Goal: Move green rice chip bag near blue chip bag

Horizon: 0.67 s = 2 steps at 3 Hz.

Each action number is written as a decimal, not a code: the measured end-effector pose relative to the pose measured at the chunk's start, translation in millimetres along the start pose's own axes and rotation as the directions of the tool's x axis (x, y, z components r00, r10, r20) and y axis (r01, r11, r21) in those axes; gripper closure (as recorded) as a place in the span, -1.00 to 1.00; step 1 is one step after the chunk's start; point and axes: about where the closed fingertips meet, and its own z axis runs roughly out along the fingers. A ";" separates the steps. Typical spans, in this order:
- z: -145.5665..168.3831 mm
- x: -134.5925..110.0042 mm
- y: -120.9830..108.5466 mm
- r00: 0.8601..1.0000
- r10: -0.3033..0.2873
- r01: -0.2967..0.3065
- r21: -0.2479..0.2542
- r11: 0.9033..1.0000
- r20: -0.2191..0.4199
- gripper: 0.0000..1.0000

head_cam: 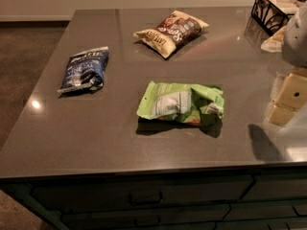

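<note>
The green rice chip bag lies crumpled in the middle of the grey countertop, white-grey panel up. The blue chip bag lies flat to its left and a little farther back, well apart from it. My gripper hangs at the right edge of the view, above the counter and to the right of the green bag, not touching it. Its two tan fingers stand apart with nothing between them.
A brown-and-tan chip bag lies at the back centre. A black wire basket stands at the back right corner, with a pale packet beside it. The counter's front edge runs above drawers. Floor lies to the left.
</note>
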 end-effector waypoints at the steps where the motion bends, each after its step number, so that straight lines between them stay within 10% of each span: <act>1: 0.0 -0.1 0.0 1.000 0.000 0.000 0.000 1.000 0.000 -1.00; 2: 23.3 -17.4 -7.2 1.000 -0.002 0.002 -0.015 1.000 0.014 -1.00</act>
